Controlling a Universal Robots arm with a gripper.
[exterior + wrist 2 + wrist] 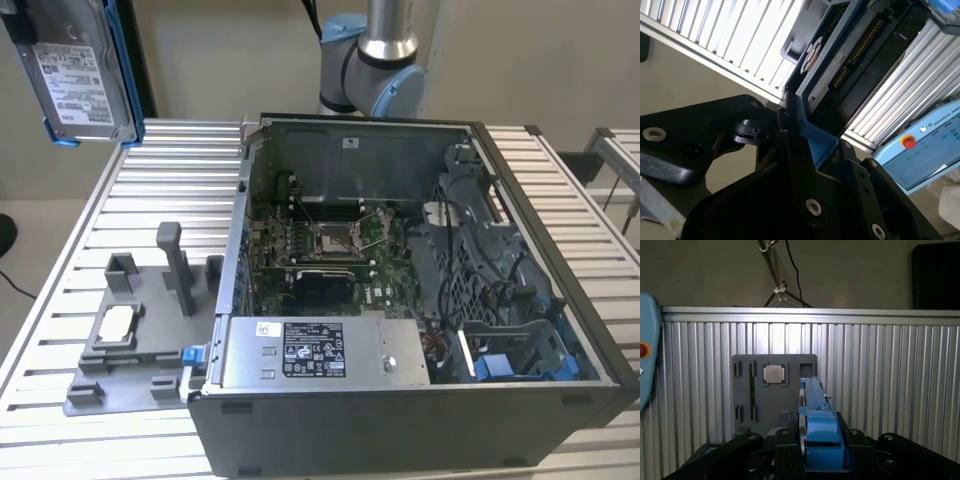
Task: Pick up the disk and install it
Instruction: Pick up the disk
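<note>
Pincer (820, 440) sits nearest the lens in both wrist views, its black fingers (785, 450) clenched on the disk (812, 395), one on each side of the blue carrier frame (824, 437)

Disk runs straight out past the fingertips: edge-on in the first wrist view, board side with a row of pins in the second wrist view (850, 55)

Exterior view: disk (75, 75) held in the air, label face to the camera, near upright with a slight tilt, clear of the ribbed worktop (150, 170)

Beyond the pincer's tips, well apart from the disk: grey fixture plate (790, 365) lying on the worktop, small silver chip (774, 374) seated in its square pocket

Open computer case (400, 420) stands on the worktop, off to one side of the pincer and well apart from it, with the grey box (320, 350) inside its near edge

Pendant with a red button (925, 145) lies beside the pincer, past the worktop's edge
</note>
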